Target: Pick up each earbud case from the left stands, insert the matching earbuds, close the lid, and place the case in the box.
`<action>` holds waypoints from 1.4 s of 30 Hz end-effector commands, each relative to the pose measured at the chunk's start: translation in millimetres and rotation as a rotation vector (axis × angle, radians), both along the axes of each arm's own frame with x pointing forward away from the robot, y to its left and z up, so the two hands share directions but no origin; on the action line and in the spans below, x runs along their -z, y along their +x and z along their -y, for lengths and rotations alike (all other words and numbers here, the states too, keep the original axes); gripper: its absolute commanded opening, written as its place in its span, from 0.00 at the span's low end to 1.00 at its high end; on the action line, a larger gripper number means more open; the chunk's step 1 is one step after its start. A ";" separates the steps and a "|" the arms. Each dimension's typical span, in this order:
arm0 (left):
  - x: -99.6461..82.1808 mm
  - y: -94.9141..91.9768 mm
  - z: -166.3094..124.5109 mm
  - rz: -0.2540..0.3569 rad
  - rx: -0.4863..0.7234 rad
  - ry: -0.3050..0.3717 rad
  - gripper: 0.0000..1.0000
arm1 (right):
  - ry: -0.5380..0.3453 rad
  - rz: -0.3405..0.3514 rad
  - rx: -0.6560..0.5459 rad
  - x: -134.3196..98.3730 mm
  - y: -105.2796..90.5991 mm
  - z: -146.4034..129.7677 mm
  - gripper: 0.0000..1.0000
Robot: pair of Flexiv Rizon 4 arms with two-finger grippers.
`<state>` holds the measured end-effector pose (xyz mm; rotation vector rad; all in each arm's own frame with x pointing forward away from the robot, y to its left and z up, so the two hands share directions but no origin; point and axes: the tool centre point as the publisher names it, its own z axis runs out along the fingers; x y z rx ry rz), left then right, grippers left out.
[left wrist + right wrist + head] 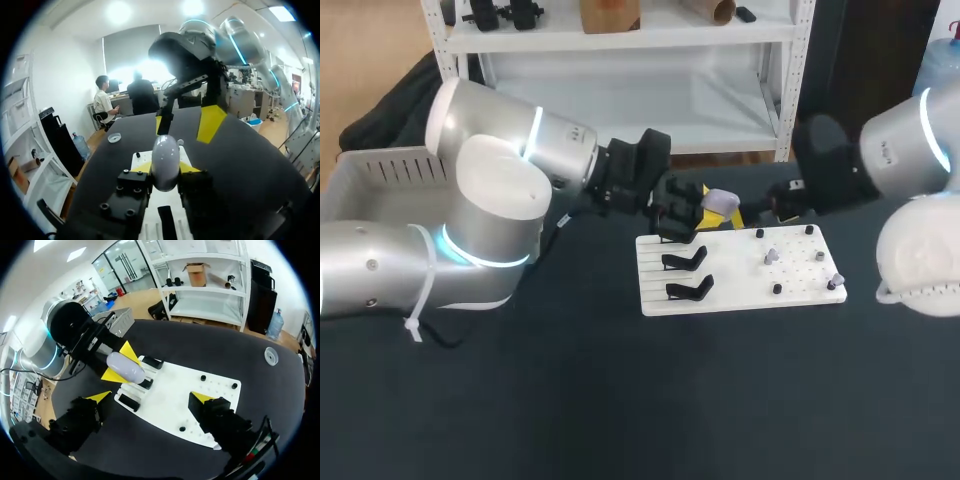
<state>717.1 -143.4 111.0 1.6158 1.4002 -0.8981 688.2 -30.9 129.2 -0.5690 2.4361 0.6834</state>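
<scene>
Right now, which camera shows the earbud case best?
The left wrist view: the earbud case is close and central, between the left gripper's fingers. The right wrist view shows it smaller; the head view, only a pale spot.

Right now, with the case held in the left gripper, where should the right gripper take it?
Probably the case by its free rounded end, which sticks out past the left gripper. Come from ahead of that gripper, closing on the sides its fingers leave bare.

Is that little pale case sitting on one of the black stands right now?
No, the pale case is gripped between the left arm's yellow-tipped jaws, held up above the white board.
</scene>
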 end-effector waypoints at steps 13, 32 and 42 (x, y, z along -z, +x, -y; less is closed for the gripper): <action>-1.5 -11.3 1.9 0.007 0.040 -0.016 0.00 | 0.003 -0.007 -0.005 -0.8 7.6 0.6 1.00; 8.0 -18.3 -21.6 -0.026 -0.003 -0.101 0.00 | -0.213 0.080 0.031 -17.0 -0.7 21.5 1.00; -10.4 -14.2 -53.2 -0.026 -0.059 -0.235 0.00 | -0.387 0.021 0.070 -7.3 -26.6 60.3 1.00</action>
